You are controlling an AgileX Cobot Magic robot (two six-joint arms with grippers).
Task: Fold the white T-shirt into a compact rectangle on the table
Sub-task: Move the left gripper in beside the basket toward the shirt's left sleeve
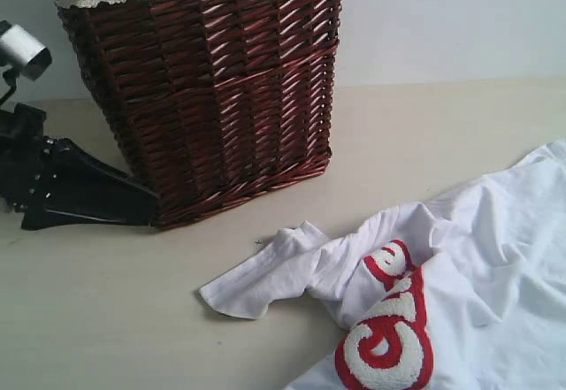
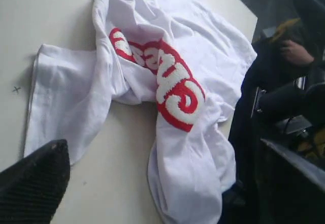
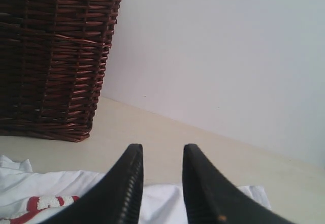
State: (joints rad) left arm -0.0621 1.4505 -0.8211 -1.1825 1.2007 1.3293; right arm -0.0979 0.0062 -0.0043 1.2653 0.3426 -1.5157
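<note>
Shirt [image 1: 495, 257] isn't folded at all yet, I'd say the whole job's left. Smooth beige table [image 1: 106, 319] spreads under both claws, stiff woven basket [image 1: 230, 98] sits just beside the wide-open, empty left claw [image 1: 133, 202], and the soft crumpled cotton lies just under the right claw [image 3: 162, 148] (jaws slightly apart, gripping nothing), fuzzy letters [image 1: 389, 337] all twisted.

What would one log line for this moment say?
white T-shirt crumpled, unfolded on table | left gripper open by wicker basket | right gripper open, empty
</note>
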